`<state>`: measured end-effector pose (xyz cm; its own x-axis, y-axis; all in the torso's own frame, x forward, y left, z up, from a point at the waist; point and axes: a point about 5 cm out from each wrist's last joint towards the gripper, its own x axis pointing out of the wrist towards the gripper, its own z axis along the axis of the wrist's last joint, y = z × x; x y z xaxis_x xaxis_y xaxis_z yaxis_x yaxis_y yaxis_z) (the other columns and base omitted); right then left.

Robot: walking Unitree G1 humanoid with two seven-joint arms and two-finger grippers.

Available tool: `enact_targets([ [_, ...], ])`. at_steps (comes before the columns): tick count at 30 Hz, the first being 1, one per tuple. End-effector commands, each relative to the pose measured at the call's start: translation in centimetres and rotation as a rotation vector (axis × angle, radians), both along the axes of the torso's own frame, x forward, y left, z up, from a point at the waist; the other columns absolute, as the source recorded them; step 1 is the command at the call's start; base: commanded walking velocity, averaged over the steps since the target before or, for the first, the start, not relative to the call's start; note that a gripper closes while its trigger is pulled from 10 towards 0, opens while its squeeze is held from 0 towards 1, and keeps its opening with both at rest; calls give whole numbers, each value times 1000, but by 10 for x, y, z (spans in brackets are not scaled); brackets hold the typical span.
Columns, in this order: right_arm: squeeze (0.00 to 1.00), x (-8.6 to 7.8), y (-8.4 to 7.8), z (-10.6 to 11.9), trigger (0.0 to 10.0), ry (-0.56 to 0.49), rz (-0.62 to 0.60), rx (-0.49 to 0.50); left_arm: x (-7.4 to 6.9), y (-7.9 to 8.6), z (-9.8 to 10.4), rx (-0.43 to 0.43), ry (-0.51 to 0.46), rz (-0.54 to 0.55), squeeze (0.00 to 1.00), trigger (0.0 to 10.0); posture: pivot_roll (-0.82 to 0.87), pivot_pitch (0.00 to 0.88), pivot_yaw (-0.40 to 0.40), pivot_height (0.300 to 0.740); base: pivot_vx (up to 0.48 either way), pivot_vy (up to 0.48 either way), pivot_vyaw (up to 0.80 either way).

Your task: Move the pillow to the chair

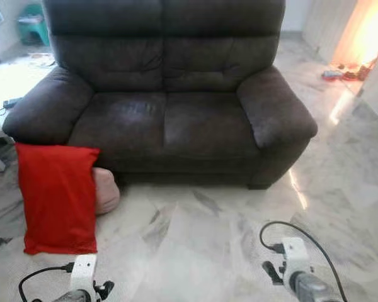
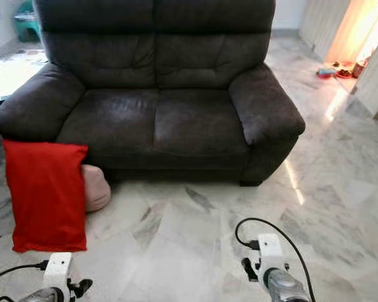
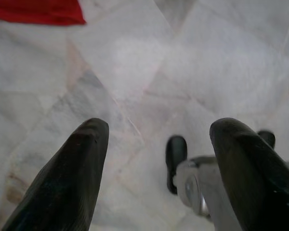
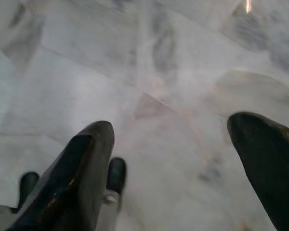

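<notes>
1. The left gripper [image 3: 156,168] hangs low over the marble floor [image 1: 195,239], its two black fingers [image 3: 70,178] spread wide with nothing between them.
2. The right gripper [image 4: 183,168] hangs likewise over bare floor, fingers [image 4: 74,173] parted and empty; both arms show at the near edge of the head views, each trailing a black cable [image 1: 296,229].
3. Just ahead on the robot's left, the red pillow [image 1: 57,196] stands upright on the floor, leaning against the front of the sofa's arm.
4. A pink cushion [image 1: 106,189] sits behind the pillow, touching it, tucked at the sofa's base.
5. The dark brown sofa [image 1: 167,94] spans the middle ground, its seat bare.
6. Farther off, a teal stool [image 1: 34,22] stands at the left behind the sofa, and small items [image 1: 343,72] lie near a bright doorway at the right.
</notes>
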<state>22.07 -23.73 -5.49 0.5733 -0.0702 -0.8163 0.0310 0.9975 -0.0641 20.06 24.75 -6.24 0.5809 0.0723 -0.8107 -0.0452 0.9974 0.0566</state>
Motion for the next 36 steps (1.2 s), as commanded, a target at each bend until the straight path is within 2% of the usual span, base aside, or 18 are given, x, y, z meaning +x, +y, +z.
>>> enact_targets([
  [1, 0, -2, 2, -2, 10000, 28, 13, -1, -11, 7, -4, 11, 49, 0, 0, 10000, 64, 72, -15, 740, 0, 0, 0],
  [4, 0, -2, 3, -2, 10000, 17, 3, 18, -12, 7, -4, 4, 46, 4, 0, 10000, 49, 75, -9, 740, 0, 0, 0],
  [7, 0, -3, 4, -3, 10000, 21, 8, 21, -68, -25, -35, -24, 111, 11, 0, 10000, 44, 70, -8, 740, 0, 0, 0],
  [8, 0, -4, 4, -3, 10000, 23, 9, 24, -78, -31, -39, -26, 125, 9, 0, 10000, 46, 71, -10, 740, 0, 0, 0],
  [9, 0, -4, 4, -3, 10000, 27, 17, 26, -82, -34, -41, -23, 135, 3, 0, 10000, 48, 72, -14, 740, 0, 0, 0],
  [20, 0, -7, 3, -5, 10000, 35, -2, 27, -80, -38, -41, -22, 128, -20, 0, 10000, 46, 56, -15, 740, 0, 0, 0],
  [23, 0, -8, 2, -5, 10000, 29, -7, 28, -79, -36, -40, 20, 119, -50, 0, 10000, 51, 67, -11, 740, 0, 0, 0],
  [25, 0, -7, 2, -5, 10000, 2, -28, 36, -66, -26, -32, 94, 31, -81, 0, 10000, 51, 73, -10, 740, 0, 0, 0],
  [28, 0, -7, 3, -5, 10000, -2, -23, 40, -49, -13, -20, 109, -98, 11, 0, 10000, 61, 88, -8, 740, 0, 0, 0],
  [29, 0, -7, 3, -5, 10000, -2, -23, 40, -49, -13, -20, 109, -98, 11, 0, 10000, 61, 88, -8, 740, 0, 0, 0],
  [30, 0, -6, 4, -4, 10000, -10, -25, 51, -38, -10, -13, 105, -157, 39, 0, 10000, 61, 90, -7, 740, 0, 0, 0],
  [31, 0, -6, 4, -4, 10000, -10, -25, 51, -38, -10, -13, 105, -157, 39, 0, 10000, 61, 90, -7, 740, 0, 0, 0],
  [32, 0, -5, 5, -4, 10000, -18, -26, 57, -26, -11, -7, 103, -207, 36, 0, 10000, 65, 91, -6, 740, 0, 0, 0],
  [36, 0, -2, 5, -1, 10000, -68, -27, 41, -14, -21, -2, 97, -272, 3, 0, 10000, 60, 95, 0, 740, 0, 0, 0],
])
